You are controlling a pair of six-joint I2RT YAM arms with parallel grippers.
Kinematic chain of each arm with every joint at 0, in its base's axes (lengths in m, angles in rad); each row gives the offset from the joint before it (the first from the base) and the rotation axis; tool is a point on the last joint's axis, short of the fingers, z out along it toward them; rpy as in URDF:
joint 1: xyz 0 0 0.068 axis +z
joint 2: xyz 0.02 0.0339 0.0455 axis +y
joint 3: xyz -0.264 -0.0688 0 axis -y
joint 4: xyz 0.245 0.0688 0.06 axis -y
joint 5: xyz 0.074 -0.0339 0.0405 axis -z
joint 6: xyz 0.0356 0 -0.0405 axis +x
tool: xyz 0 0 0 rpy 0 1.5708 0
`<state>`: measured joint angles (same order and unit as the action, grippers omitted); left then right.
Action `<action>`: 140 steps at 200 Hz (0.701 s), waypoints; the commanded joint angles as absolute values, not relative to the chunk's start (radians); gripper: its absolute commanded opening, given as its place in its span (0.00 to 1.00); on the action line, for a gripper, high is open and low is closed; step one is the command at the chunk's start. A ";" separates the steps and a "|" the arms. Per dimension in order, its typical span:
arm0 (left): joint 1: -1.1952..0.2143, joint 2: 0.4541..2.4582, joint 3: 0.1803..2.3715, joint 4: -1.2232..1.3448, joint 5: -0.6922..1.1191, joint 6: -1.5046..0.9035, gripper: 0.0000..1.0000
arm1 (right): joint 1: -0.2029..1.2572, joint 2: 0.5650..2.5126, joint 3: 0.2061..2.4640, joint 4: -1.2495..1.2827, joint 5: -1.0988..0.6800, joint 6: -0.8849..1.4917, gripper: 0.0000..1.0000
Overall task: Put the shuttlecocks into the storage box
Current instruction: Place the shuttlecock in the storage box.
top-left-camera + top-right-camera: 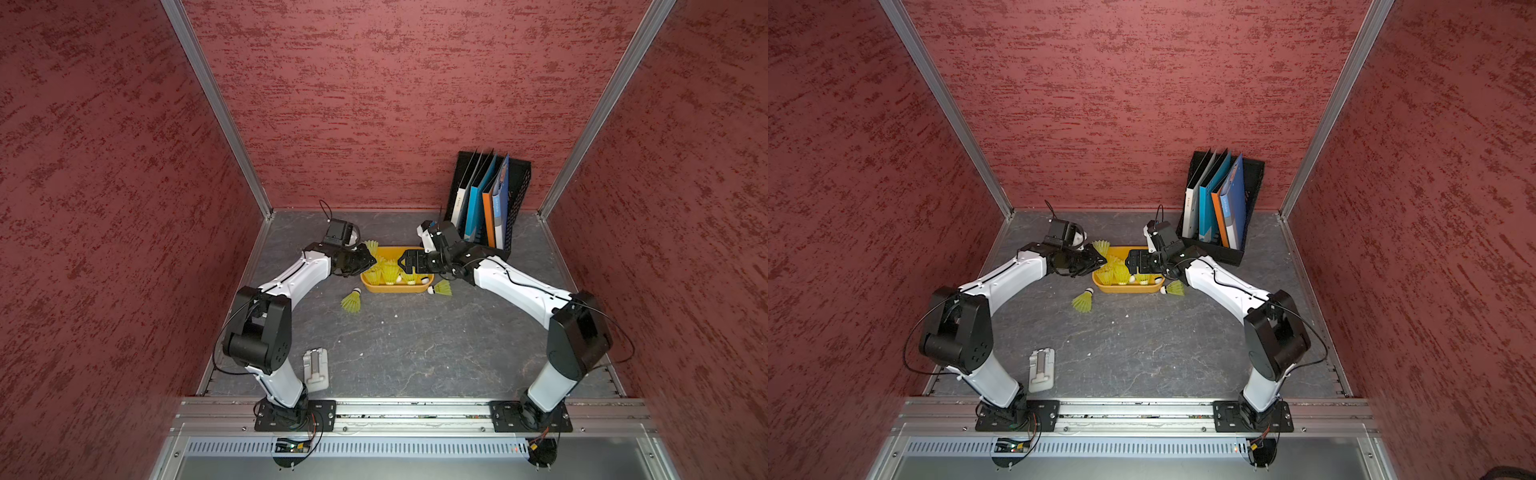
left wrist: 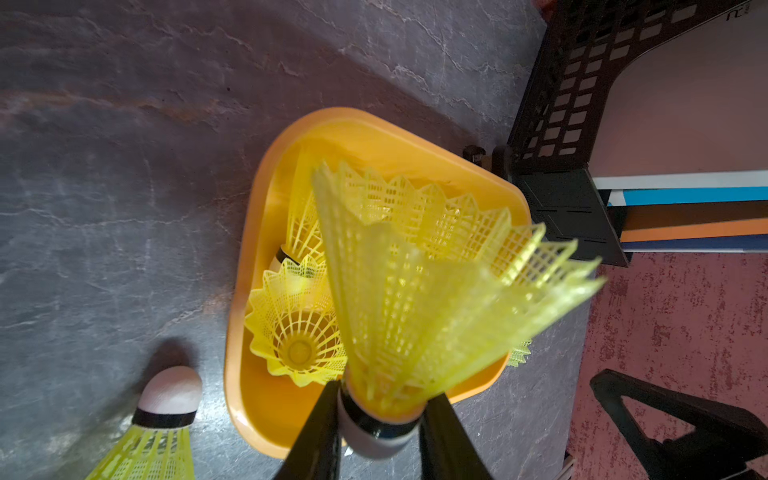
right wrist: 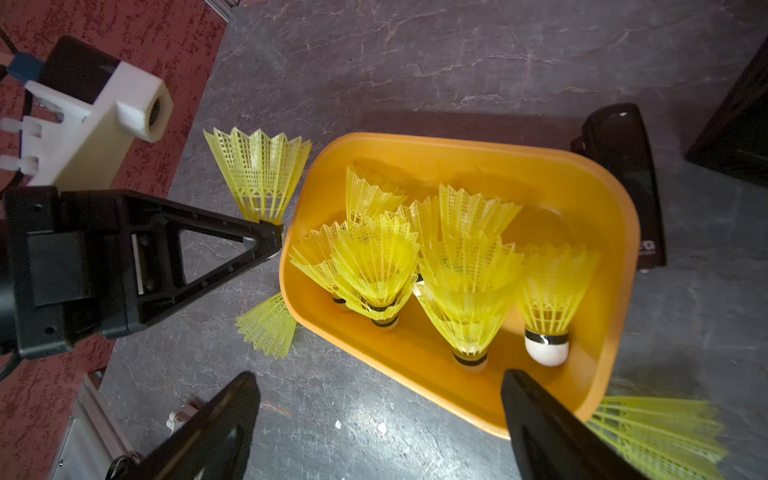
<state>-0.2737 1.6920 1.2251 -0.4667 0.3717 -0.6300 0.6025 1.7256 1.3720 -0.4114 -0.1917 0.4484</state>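
Left gripper (image 2: 384,390) is clenching a shuttlecock (image 2: 415,311) by its cork, just beside the storage box (image 2: 257,232) rim; right gripper (image 3: 380,374) is hanging open above the box; next move is calling for a short carry inward, then releasing; loose shuttlecocks (image 1: 352,300) are lying outside.

The light is soft and rather dim, the shadows on the table (image 1: 415,332) are weak, the nearest shuttlecock (image 2: 436,311) in the left wrist view is blurred, and the storage box (image 2: 249,411) shows a small glare.
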 commanded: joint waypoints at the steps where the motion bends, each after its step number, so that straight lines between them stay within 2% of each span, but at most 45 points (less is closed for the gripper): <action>1: -0.269 1.707 1.258 -0.468 0.391 -0.649 0.09 | 0.608 1.737 1.405 -0.454 -0.210 0.456 0.93; 140: -0.286 1.734 1.281 -0.488 0.381 -0.702 0.07 | 0.609 1.772 1.440 -0.487 -0.224 0.468 0.94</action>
